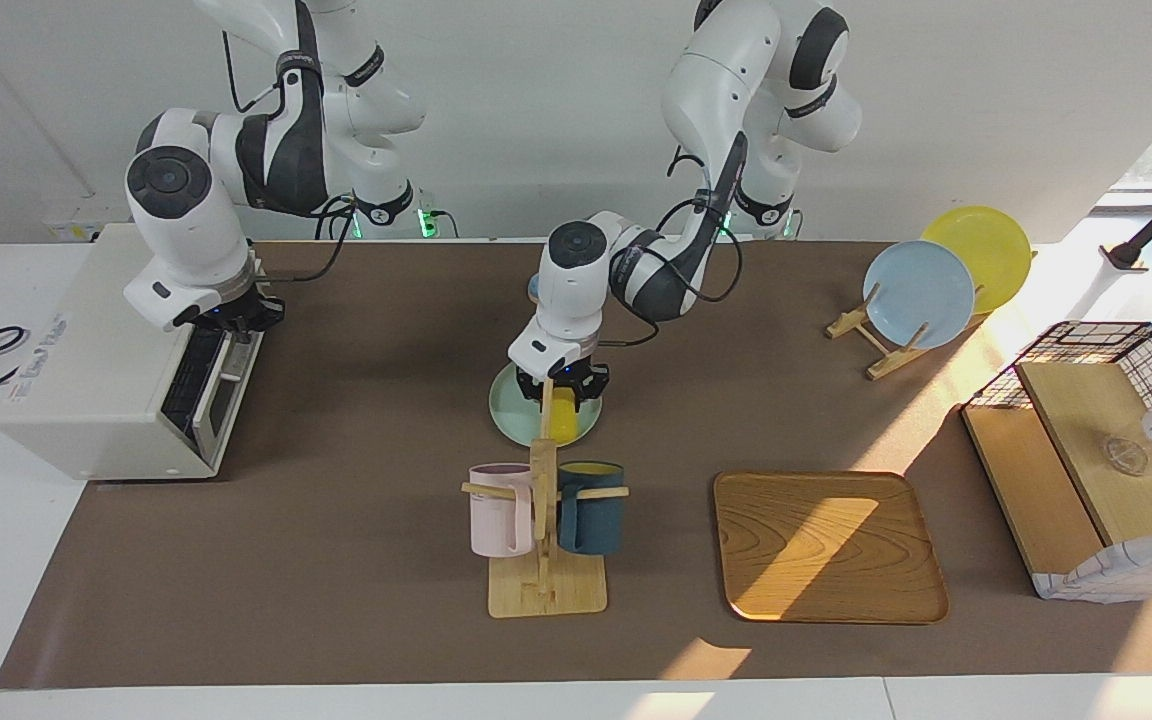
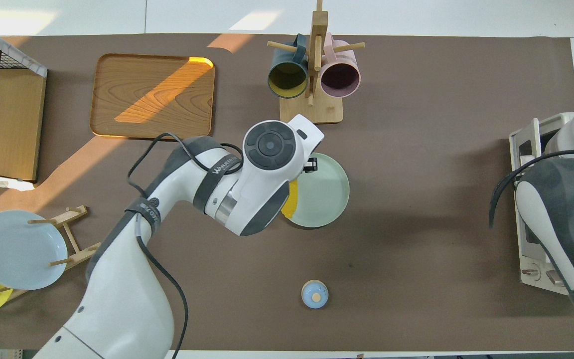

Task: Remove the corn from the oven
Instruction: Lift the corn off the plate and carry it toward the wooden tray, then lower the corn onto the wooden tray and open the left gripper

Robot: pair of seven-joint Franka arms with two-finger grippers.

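A: Facing view. Left gripper (image 1: pixel 566 385) low over the green plate (image 1: pixel 511 415); corn (image 1: pixel 563 415) yellow between its fingers, being lifted off the plate. Mug rack (image 1: pixel 543 520) post crosses in front, cuts the cob in two. Grip looks closed on the corn.

B: Right gripper (image 1: pixel 236 322)?

A: At the oven (image 1: pixel 86 380), on the door's top edge. Fingers lost against the dark glass; can't tell wide or narrow. Printing on the oven top, too small to read.

B: Surface?

A: Brown mat (image 1: pixel 336 560) on a white table, white wall. Sun patches fall on the wooden tray (image 1: pixel 826 550) and the wire basket (image 1: pixel 1096 460) toward the left arm's end from the plate.

B: Overhead view.

A: Left wrist covers half the plate (image 2: pixel 327 192); only a yellow sliver of corn (image 2: pixel 292 202) shows at its edge. Gripper hidden. Sleeve lettering starts "WANKE", the rest curls away. Oven (image 2: pixel 528 199) cut off by the frame edge and the right arm. Small blue knob (image 2: pixel 315 294) nearer the robots than the plate.
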